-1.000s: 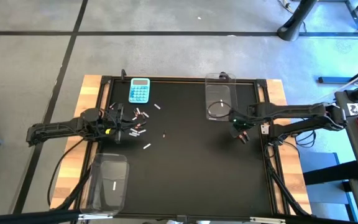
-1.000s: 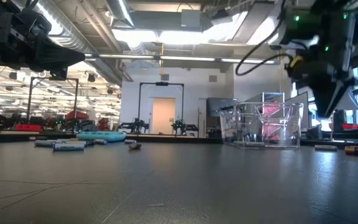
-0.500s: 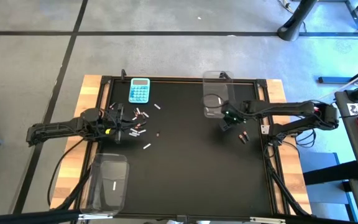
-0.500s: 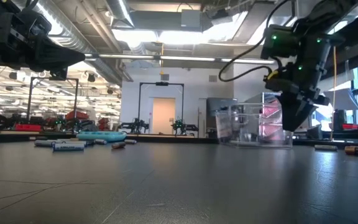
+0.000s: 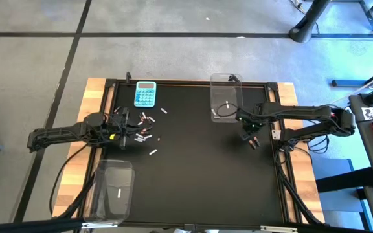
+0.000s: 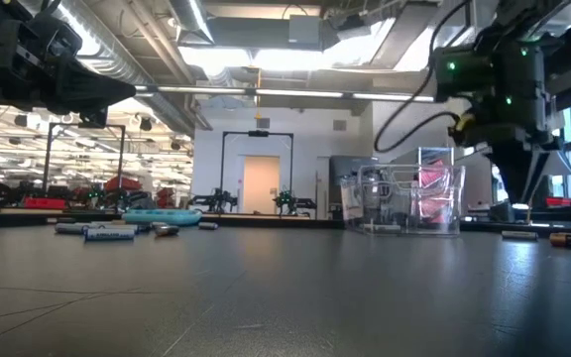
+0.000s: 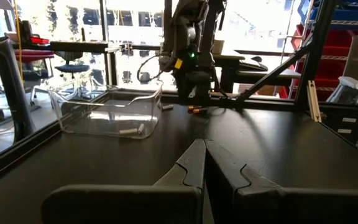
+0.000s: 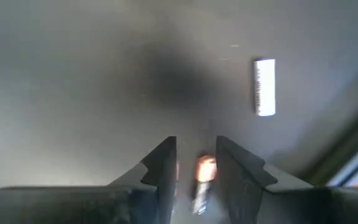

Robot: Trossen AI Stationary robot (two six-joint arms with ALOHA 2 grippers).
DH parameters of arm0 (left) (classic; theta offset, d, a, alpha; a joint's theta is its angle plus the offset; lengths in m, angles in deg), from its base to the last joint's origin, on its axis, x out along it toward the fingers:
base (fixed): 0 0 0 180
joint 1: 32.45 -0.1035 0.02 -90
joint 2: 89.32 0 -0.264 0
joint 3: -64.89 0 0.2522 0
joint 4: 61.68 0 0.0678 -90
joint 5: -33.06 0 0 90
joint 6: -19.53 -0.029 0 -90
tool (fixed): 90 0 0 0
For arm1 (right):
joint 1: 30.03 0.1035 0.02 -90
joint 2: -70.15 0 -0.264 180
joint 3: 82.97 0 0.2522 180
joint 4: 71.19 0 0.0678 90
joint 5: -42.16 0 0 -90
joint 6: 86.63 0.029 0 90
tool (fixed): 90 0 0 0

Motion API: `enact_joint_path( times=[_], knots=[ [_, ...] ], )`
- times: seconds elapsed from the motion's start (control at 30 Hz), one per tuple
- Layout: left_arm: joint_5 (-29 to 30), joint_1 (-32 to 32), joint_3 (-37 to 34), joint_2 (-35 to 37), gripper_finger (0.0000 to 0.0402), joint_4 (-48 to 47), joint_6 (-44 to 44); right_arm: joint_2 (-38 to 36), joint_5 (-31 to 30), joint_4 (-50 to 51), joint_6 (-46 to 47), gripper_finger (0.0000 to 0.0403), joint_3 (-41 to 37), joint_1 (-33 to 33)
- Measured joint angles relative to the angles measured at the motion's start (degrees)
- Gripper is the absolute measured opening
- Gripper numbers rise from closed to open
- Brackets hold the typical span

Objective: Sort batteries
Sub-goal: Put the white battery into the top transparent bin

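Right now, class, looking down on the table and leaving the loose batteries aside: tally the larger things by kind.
Clear plastic bins: 2 (far bin, near bin)
Light-blue calculator: 1
Robot grippers: 2 (left gripper, right gripper)
Total: 5

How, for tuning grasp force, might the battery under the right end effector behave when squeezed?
Probably stiff: the battery looks a hard little cylinder. Lying sideways on the smooth table, it may roll if the right end effector closes unevenly.
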Motion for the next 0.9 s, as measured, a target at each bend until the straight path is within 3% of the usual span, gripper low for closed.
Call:
enact_joint_path(
  times=[0.27, 0.43, 0.53, 0.7, 0.9],
  knots=[
    [0.0, 0.0, 0.0, 0.0, 0.0000, 0.0, 0.0, 0.3, -4.2, -4.1, 0.9, 0.0183, -5.6, -3.5],
    [0.0, 0.0, 0.0, 0.0, 0.0000, 0.0, 0.0, 0.3, -10.8, -7.5, 0.9, 0.0212, -8.2, -4.7],
    [0.0, 0.0, 0.0, 0.0, 0.0000, 0.0, 0.0, 0.3, -11.6, -12.0, 0.4, 0.0210, -9.8, -4.7],
    [0.0, 0.0, 0.0, 0.0, 0.0000, 0.0, 0.0, 0.1, -7.7, -19.3, -0.9, 0.0192, -13.6, -6.3],
    [0.0, 0.0, 0.0, 0.0, 0.0000, 0.0, 0.0, 0.0, -4.9, -20.2, -0.9, 0.0150, -14.9, -8.0]
  ],
)
